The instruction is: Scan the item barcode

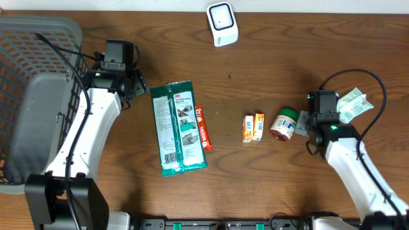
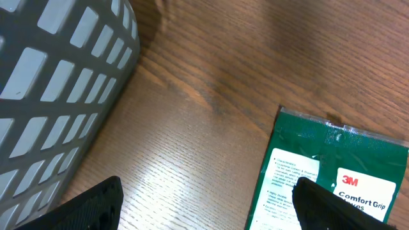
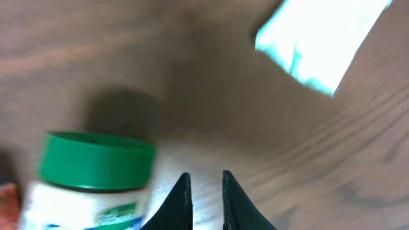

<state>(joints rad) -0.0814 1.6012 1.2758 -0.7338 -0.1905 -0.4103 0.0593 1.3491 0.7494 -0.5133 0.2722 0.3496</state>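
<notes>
Far to the left of the green 3M pack (image 1: 179, 128) we see the grey basket (image 1: 45, 29). Between that and the pack hangs the left gripper (image 2: 208, 207), just beside the pack's back left corner. Its jaws are spread wide and hold nothing.

The pack lies flat on the table (image 1: 255, 70), and a red stick (image 1: 202, 128) lies against its right edge. Right of the pack and well behind it stands the white scanner (image 1: 222, 23). Farther right of the pack are two small orange boxes (image 1: 254, 128) side by side. Right of them lies the jar (image 1: 283, 124), on its side, its green lid toward the back.

The right gripper (image 3: 204, 176) is the next thing right of the jar. Its jaws are drawn to a narrow slit with nothing in it. The jar lies just beside its tips on their left, not between them. Farthest right of the pack lies a white-and-green packet (image 1: 353, 104).
</notes>
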